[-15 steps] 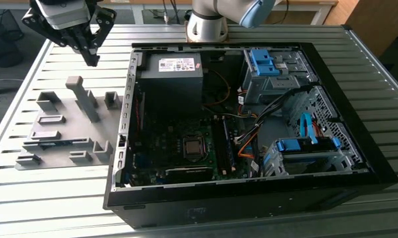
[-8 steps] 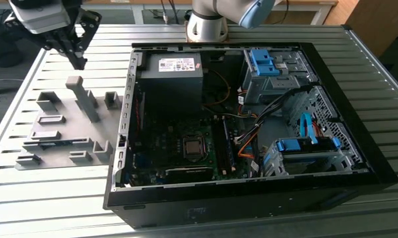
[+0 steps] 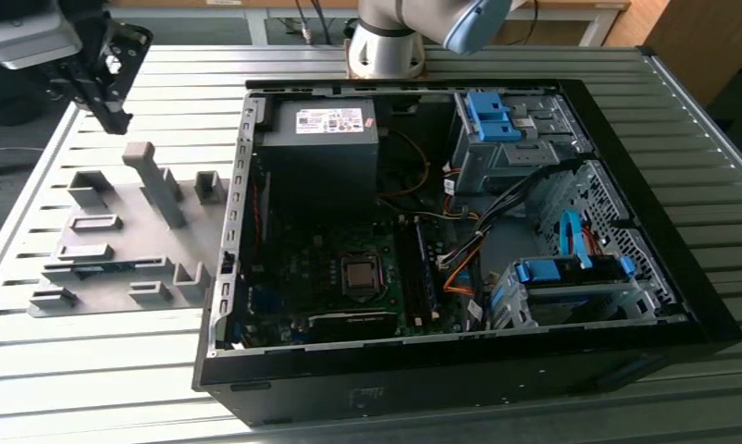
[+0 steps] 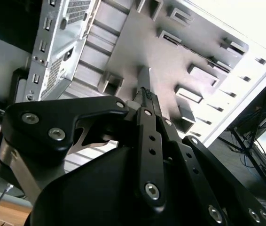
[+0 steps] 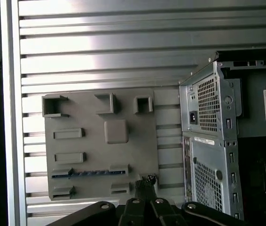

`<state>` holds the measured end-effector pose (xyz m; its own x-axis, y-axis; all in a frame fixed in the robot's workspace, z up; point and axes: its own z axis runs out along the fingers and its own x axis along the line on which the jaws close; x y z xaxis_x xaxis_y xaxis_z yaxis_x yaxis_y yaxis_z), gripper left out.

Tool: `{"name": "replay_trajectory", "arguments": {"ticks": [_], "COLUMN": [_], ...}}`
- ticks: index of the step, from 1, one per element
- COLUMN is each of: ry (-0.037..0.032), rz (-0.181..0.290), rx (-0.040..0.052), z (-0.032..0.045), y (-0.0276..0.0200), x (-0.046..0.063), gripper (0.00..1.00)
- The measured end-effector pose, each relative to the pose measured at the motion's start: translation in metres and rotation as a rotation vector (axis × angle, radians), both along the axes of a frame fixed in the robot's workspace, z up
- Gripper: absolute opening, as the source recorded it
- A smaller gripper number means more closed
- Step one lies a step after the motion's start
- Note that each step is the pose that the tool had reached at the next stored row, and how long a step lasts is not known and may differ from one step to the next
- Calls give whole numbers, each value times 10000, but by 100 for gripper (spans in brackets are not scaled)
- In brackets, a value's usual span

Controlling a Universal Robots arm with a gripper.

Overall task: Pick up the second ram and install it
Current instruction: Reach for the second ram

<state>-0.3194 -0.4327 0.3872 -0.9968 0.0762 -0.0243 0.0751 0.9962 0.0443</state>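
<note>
Hanging over the tabletop [image 3: 100, 370] at the exterior view's left, the gripper [image 3: 116, 118] has its fingers pressed together and grips nothing. Below it lies a grey holder plate [image 3: 137, 242] with raised blocks. The second ram [image 3: 100, 269] stands on its long edge in a low pair of holders near the plate's near edge, well apart from the gripper. Just beside the plate, toward the exterior view's right, stands the open computer case [image 3: 470, 379] with its board exposed.

In the second wrist view, the gripper [image 4: 144, 77] shows its two fingers shut tip to tip with no gap. The holder plate [image 4: 137, 52] is beyond them, and the perforated rear wall of the case [image 4: 58, 47] is to one side.

In the first wrist view, the closed gripper [image 5: 146, 180] hovers at the plate's edge. The second ram [image 5: 88, 173] is a thin blue-green strip resting between two holder blocks on the plate [image 5: 90, 155], near the fingertips but not touching them. The case [image 5: 208, 141] sits just beside the plate on the ribbed tabletop [image 5: 100, 56].
</note>
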Motion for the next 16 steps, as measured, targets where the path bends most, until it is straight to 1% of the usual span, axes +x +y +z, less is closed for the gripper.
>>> {"name": "replay_trajectory", "arguments": {"ticks": [2,4,8,16], "ry": [0,0,0,4], "rz": [1,0,0,0], "rx": [0,1,0,0], "z": [-4,-8,-17,-35], "y": [-23,-36,-52,-81], "x": [-71,-151,-327,-643], "gripper": [11,11,11,11]}}
